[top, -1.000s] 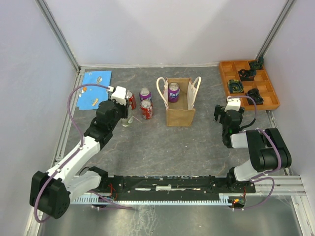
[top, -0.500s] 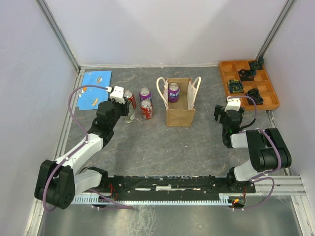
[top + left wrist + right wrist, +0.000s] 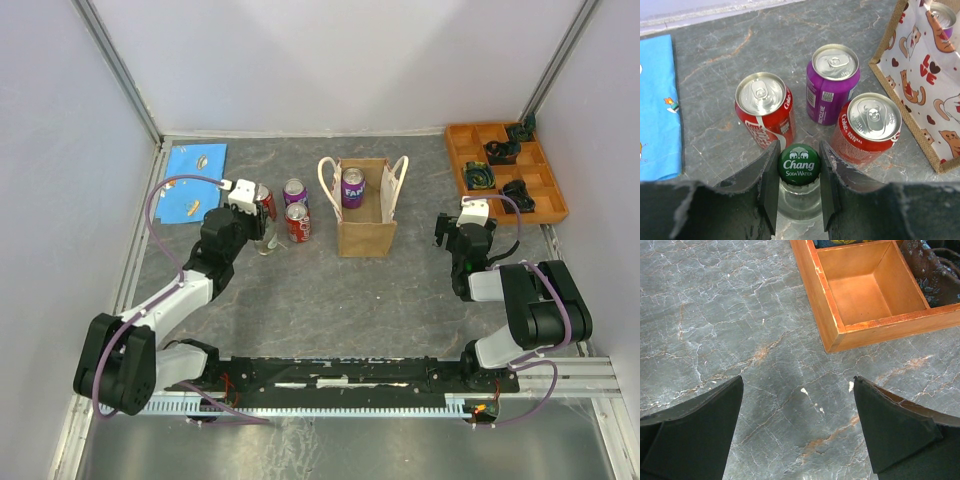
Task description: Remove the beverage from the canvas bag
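The canvas bag (image 3: 365, 225) stands upright mid-table with its cream handles up. Its cat-print lining (image 3: 920, 75) shows in the left wrist view. A purple beverage can (image 3: 353, 187) stands inside it, at the far end. Left of the bag, my left gripper (image 3: 799, 170) is shut on the neck of a clear glass soda-water bottle (image 3: 799, 164) with a green cap, standing on the table. My right gripper (image 3: 797, 382) hangs open over bare table right of the bag, with nothing between its fingers.
Three cans stand just beyond the bottle: a red one (image 3: 764, 108), a purple one (image 3: 832, 82) and another red one (image 3: 867, 127) close to the bag. A blue mat (image 3: 192, 180) lies at the back left. An orange compartment tray (image 3: 505, 170) sits at the back right.
The left arm's elbow has swung inward, and the gripper with the bottle has shifted slightly right toward the cans. The right arm has not moved.
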`<action>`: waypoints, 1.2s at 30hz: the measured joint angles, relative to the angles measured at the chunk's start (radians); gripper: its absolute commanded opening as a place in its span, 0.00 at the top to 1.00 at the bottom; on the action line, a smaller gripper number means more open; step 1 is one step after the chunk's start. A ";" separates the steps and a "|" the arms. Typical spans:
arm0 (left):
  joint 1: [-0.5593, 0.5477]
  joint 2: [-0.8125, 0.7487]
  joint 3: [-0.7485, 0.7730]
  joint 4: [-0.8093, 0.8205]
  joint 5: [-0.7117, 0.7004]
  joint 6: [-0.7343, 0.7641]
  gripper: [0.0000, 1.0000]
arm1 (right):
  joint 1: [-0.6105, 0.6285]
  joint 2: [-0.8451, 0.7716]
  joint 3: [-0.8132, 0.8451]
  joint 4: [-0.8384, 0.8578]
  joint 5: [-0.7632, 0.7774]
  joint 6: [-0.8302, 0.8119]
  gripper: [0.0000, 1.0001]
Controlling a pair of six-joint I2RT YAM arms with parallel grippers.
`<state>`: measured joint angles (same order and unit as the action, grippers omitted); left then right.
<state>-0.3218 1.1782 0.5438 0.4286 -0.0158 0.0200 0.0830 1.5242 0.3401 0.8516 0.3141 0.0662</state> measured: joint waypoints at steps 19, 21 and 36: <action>0.000 0.042 -0.042 0.134 0.000 -0.037 0.31 | 0.000 0.000 0.000 0.000 0.000 0.000 0.01; 0.000 0.042 -0.034 0.149 0.000 -0.040 0.17 | 0.000 0.000 0.000 0.000 0.000 0.000 0.01; 0.000 -0.034 0.258 0.004 0.082 -0.030 0.12 | 0.000 0.000 0.000 0.000 0.000 0.000 0.01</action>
<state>-0.3218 1.1439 0.8017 0.4324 0.0662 -0.0101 0.0830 1.5242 0.3401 0.8516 0.3141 0.0662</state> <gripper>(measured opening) 0.896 0.991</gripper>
